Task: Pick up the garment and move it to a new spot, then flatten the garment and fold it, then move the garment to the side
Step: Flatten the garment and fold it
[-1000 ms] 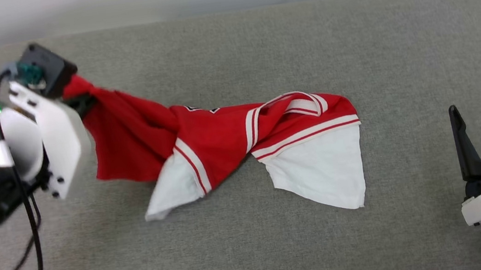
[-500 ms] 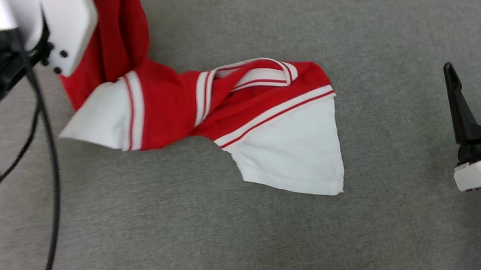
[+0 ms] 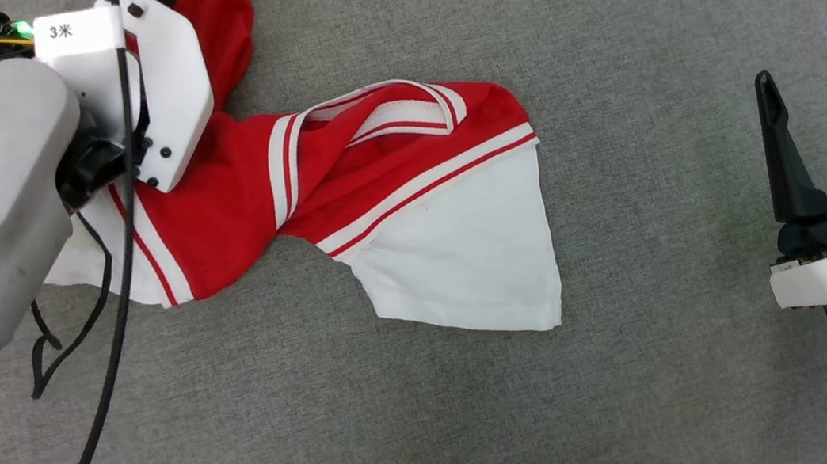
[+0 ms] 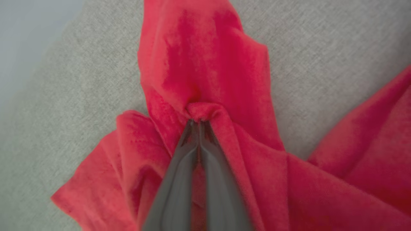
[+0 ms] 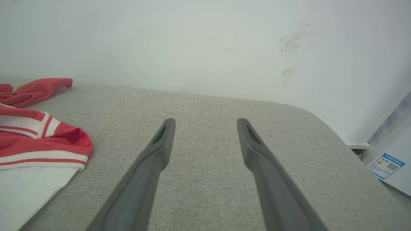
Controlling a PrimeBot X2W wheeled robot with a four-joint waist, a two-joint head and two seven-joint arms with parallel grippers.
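Carefully, with my left gripper (image 4: pixel 198 123) clenched on a far-left red fold, I'd drag the garment (image 3: pixel 390 179), sprawled left of centre on the desk (image 3: pixel 642 393), slowly and low, while the right gripper (image 3: pixel 814 91) idles released.

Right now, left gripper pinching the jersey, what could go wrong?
1. The left gripper is shut on only a small bunched fold of the garment; a pull might slip it free.
2. The black cable crosses a white sleeve and could snag it.
3. The right gripper stands open, off the cloth; one-point dragging may twist it further.
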